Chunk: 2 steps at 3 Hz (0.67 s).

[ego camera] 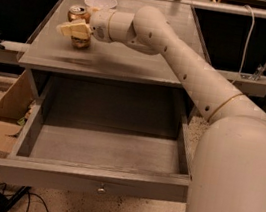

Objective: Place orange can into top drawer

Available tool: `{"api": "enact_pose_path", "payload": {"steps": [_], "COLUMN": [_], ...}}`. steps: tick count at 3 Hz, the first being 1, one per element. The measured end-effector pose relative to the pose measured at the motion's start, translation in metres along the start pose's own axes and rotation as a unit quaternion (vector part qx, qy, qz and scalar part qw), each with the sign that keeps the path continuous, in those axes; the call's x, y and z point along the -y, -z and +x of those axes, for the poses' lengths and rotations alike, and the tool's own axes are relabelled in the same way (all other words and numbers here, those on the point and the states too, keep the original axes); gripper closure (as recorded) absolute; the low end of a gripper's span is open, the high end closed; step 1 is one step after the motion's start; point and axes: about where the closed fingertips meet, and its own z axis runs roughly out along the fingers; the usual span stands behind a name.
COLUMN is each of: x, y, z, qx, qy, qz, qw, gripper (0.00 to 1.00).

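— Grey table [130, 62] up top, speckled floor below, darkness behind. Where's the gripper?
— Over the table's rear left part: the gripper [78, 32] ends the white arm reaching in from the right. Its pale fingers [67, 28] are closing around the middle of the orange can [78, 13].
— And the can itself?
— Upright, silver top above the fingers, base below them, just in front of the white bowl [101, 1]. Whether it touches the tabletop, I can't tell.
— Top drawer [90, 179]?
— Pulled wide open beneath the table, small metal knob [101, 189] centred on its front. A cardboard box [4, 117] sits left of it on the floor.
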Motion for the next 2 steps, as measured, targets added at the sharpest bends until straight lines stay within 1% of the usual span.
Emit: {"api": "enact_pose_path", "payload": {"steps": [1,2], "x": [0.0094,0.0094], "y": [-0.0213,-0.0213], "z": [0.0037,0.0037], "qx": [0.032,0.032], "qy": [-0.006,-0.006], "qz": [-0.001,-0.001], "qw": [0.9995,0.9995], "gripper": [0.56,0.79]}}
